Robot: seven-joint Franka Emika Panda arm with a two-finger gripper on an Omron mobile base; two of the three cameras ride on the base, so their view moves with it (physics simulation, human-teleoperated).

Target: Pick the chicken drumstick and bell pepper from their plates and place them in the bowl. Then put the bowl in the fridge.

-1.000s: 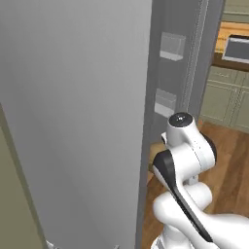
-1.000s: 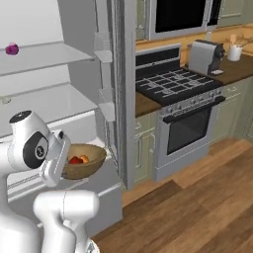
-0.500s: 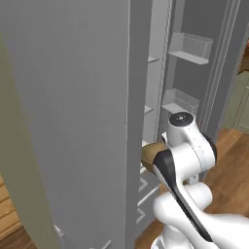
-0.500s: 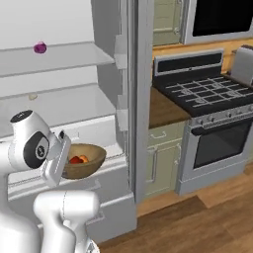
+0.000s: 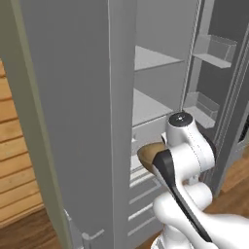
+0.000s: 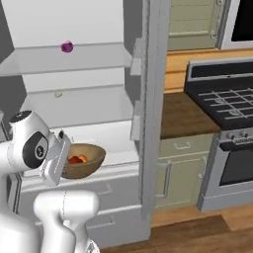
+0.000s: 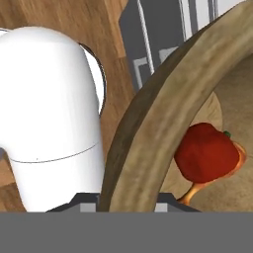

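The wooden bowl point(image 6: 91, 157) hangs in front of the open fridge point(image 6: 79, 106), level with its lowest shelf above the drawers. My gripper point(image 6: 65, 159) is shut on the bowl's left rim. In the hand view the thick rim point(image 7: 163, 113) runs up between my gripper's point(image 7: 126, 201) fingertips. Inside the bowl lie the red bell pepper point(image 7: 205, 153) and, partly under it, the orange chicken drumstick point(image 7: 197, 190); both also show as the bell pepper point(image 6: 74, 159) and chicken drumstick point(image 6: 83, 158) in the right base view. From the left, the bowl point(image 5: 148, 153) peeks out beside the arm. The plates are out of view.
The grey fridge door point(image 5: 73, 97) stands open on the left, close to the arm. Door bins point(image 5: 216, 48) line the other side. A small purple item point(image 6: 66, 47) sits on the upper shelf. A counter point(image 6: 183, 111), stove point(image 6: 227, 104) and green cabinets point(image 6: 180, 168) lie to the right.
Both base views have shifted: the base has turned left towards the fridge, and its shelves now face the arm. The bowl stays in the gripper at the same height.
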